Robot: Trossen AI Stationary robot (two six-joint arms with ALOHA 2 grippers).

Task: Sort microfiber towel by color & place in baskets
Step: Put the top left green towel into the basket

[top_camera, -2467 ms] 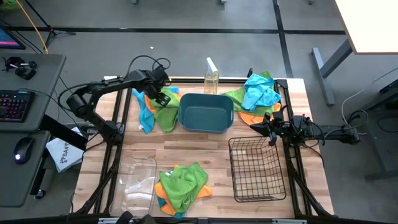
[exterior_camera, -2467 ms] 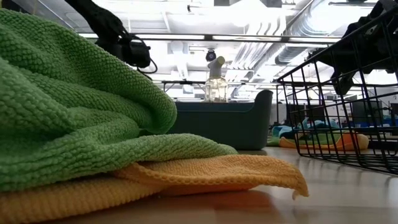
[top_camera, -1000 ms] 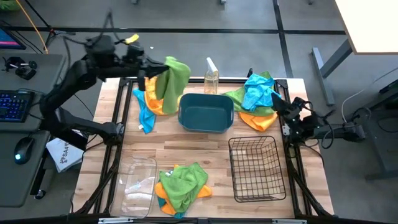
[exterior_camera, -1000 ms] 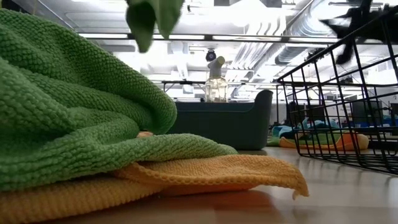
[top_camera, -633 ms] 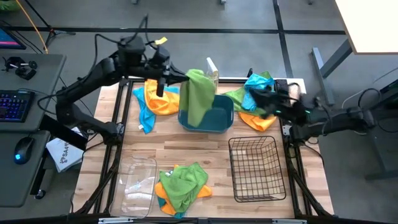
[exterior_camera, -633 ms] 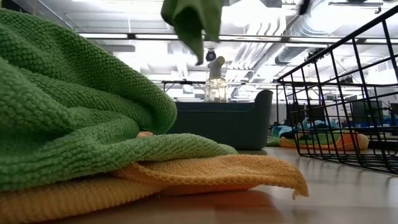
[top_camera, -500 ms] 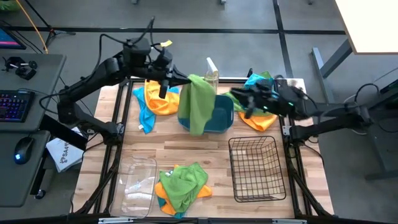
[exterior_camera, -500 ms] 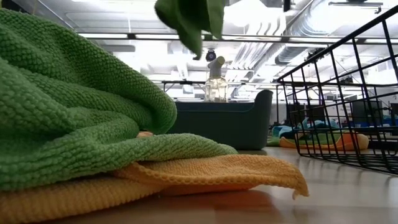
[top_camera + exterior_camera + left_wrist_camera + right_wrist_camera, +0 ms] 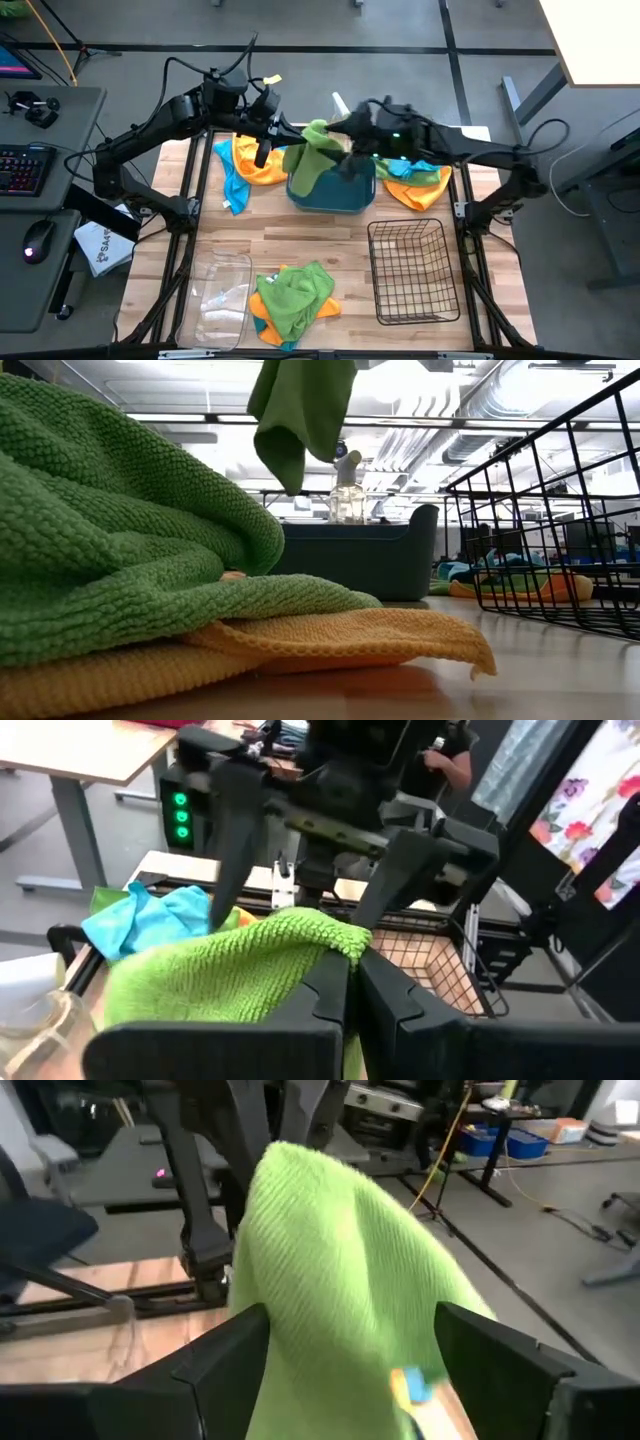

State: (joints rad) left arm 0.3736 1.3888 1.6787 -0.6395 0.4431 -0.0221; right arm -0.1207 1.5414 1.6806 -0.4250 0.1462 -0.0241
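The sorting looks barely begun. The left gripper (image 9: 283, 137) hangs above the dark teal rounded plastic tub (image 9: 331, 196), its fingers pinching the top edge of a bright green microfiber towel (image 9: 312, 152) that dangles over the tub's left end. The right gripper (image 9: 352, 128) faces it from the tub's other side, fingers spread wide on either flank of the same cloth and not yet closed on it.

Nothing seems to be in any basket: the black wire-mesh rectangular basket (image 9: 410, 270), to the tub's near right, and the clear plastic rectangular bin (image 9: 218, 297), to its near left, look empty, though the tub's floor is partly hidden by the towel.

Still to sort: an orange and blue heap (image 9: 243, 165) left of the tub, a blue, green and orange heap (image 9: 415, 178) to its right, and a green-over-orange pile (image 9: 293, 298) in front of it, between bin and wire basket.
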